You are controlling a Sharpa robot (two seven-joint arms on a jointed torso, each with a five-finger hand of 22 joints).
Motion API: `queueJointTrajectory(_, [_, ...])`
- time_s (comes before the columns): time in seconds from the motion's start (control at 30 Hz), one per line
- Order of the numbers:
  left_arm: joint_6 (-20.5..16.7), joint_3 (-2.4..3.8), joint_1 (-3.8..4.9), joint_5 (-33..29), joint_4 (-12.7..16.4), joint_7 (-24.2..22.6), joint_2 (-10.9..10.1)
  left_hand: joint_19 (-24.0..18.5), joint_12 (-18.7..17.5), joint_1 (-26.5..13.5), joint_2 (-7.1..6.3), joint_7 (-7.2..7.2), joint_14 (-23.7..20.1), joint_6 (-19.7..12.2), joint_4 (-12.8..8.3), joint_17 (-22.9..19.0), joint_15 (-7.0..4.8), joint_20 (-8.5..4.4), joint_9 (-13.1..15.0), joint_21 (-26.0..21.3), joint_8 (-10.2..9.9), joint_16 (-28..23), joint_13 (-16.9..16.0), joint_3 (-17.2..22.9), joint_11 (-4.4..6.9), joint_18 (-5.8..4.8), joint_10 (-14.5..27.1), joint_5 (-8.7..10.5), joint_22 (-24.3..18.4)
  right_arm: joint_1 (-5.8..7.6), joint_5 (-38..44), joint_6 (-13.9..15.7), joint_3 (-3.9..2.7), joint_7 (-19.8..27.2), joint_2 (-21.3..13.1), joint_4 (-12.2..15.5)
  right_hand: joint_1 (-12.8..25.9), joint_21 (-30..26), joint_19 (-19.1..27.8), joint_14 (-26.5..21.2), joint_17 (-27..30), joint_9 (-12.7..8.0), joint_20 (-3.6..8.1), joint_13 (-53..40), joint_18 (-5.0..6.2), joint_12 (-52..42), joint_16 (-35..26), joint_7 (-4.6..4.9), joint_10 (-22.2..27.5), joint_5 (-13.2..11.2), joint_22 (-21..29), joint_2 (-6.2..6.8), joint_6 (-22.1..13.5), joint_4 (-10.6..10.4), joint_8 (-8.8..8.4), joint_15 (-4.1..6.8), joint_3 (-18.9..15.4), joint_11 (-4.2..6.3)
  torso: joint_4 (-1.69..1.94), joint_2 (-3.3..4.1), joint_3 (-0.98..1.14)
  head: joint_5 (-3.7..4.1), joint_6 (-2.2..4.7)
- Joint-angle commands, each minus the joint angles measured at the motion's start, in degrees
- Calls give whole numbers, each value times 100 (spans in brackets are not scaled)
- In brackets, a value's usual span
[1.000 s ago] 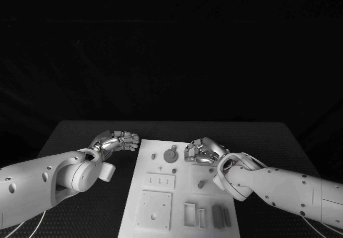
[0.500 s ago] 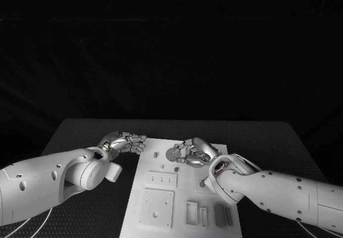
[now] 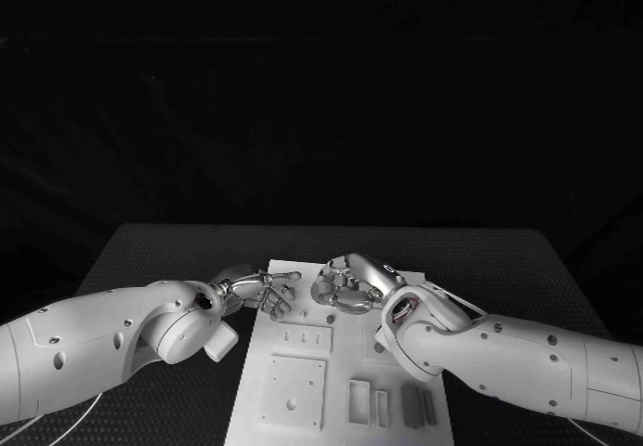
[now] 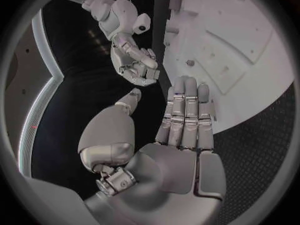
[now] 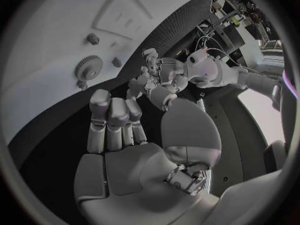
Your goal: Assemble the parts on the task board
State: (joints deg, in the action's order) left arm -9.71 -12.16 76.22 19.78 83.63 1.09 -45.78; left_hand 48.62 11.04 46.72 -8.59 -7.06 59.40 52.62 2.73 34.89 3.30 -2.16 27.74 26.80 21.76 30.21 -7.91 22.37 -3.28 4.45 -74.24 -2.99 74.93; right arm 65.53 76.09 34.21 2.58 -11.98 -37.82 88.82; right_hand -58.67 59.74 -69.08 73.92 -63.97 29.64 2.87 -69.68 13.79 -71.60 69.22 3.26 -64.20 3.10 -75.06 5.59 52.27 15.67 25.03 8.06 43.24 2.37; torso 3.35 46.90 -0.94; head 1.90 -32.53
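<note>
The left hand (image 3: 269, 293) sits over the left edge of the task board (image 3: 302, 409), at the board's far end. Its fingers are straight and close together, and it holds nothing. In the left wrist view the left hand (image 4: 172, 135) shows a flat palm with the thumb out to the side, and the fingertips (image 4: 186, 85) point at the board (image 4: 250, 50).

The right hand (image 3: 351, 283) is over the far end of the board, just beside the left hand. It holds nothing. In the right wrist view the right hand (image 5: 125, 140) has its fingers (image 5: 109, 117) bent partway in, side by side, with the thumb apart from them.

The board lies in the middle of the black counter (image 3: 161, 246). On it lie a square plate (image 3: 291, 390) near the robot, a smaller plate with three slots (image 3: 303, 338) past it, and an open frame (image 3: 358, 401) with grey bars (image 3: 415, 406) beside it at the near-right part of the board.

The right wrist view shows a toothed gear (image 5: 89, 66) on the board (image 5: 56, 25), with a small knob (image 5: 93, 38) and a little peg (image 5: 116, 62) close to it. In the head view the right hand covers that spot. The right wrist view also shows the left hand (image 5: 153, 80) across from it. The left wrist view shows the right hand (image 4: 134, 60) hanging next to the board's edge, and a small peg (image 4: 190, 63) on the board.
</note>
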Motion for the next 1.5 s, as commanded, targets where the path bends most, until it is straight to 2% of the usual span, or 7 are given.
queueJointTrajectory(0.03, [326,7,21,283,77,222,46,-23,2,21,9,-3,-39,56,43,13,-19,-31,5,46,-22,34,-12,-3,-12,53,-22,18,137,13,367,-219,4,-98,35,-1,35,16,-29,17,-4,69,30,-1,121,19,-22,35,6,-31,-20,20,912,36,24,31,-8,15,6,9,-5,1,4])
queueJointTrajectory(0.23, [284,8,28,286,140,189,109,-67,-21,185,66,-11,-81,43,-26,37,-9,-27,2,76,-50,37,-26,-13,-25,35,3,19,136,33,417,-348,10,-130,96,-21,36,16,-30,19,-4,70,29,2,121,21,-22,35,8,-31,-20,23,912,38,24,31,-5,15,10,10,-5,-1,16])
queueJointTrajectory(0.33, [249,9,30,288,148,148,126,-122,-48,463,92,-25,-134,31,-240,52,14,-7,1,98,-74,28,-35,-17,-49,13,44,18,135,39,417,-402,12,-129,109,-29,37,16,-31,20,-4,70,28,0,121,20,-22,35,5,-31,-20,27,913,38,24,30,-1,15,6,10,-5,-3,21])
queueJointTrajectory(0.5, [216,9,34,288,162,82,140,-154,-57,581,156,-22,-152,55,-358,79,21,-1,2,135,-94,36,-65,-92,-50,6,49,19,127,44,390,-456,18,-131,141,-33,37,16,-33,22,-4,71,26,-2,121,19,-22,34,0,-31,-19,34,914,39,25,29,7,15,6,11,-3,1,15])
queueJointTrajectory(0.77, [242,9,47,288,159,54,187,-156,-49,645,237,-6,-140,101,-425,101,13,-5,9,163,-95,53,-96,-128,-38,5,23,19,121,47,354,-528,27,-117,195,-31,38,15,-34,24,-3,72,25,-1,121,21,-23,35,2,-31,-18,38,914,39,25,28,14,15,3,10,-2,9,12])
queueJointTrajectory(1.27, [212,9,57,295,117,100,236,-145,-28,592,316,25,-100,183,-398,135,-11,-26,16,201,-96,89,-145,-197,-7,7,-31,17,115,47,331,-552,37,-100,239,-17,39,14,-35,25,-3,73,23,7,121,30,-25,36,10,-31,-17,43,911,39,24,27,25,14,7,10,1,20,-12])
queueJointTrajectory(1.5, [217,9,57,273,123,73,243,-155,-26,720,456,37,-103,223,-505,149,-17,-35,16,223,-110,97,-176,-181,6,1,-46,13,113,47,303,-587,46,-93,278,-63,40,13,-36,25,-3,73,22,2,121,27,-25,37,5,-31,-16,46,911,39,24,27,29,13,9,9,-1,29,-8])
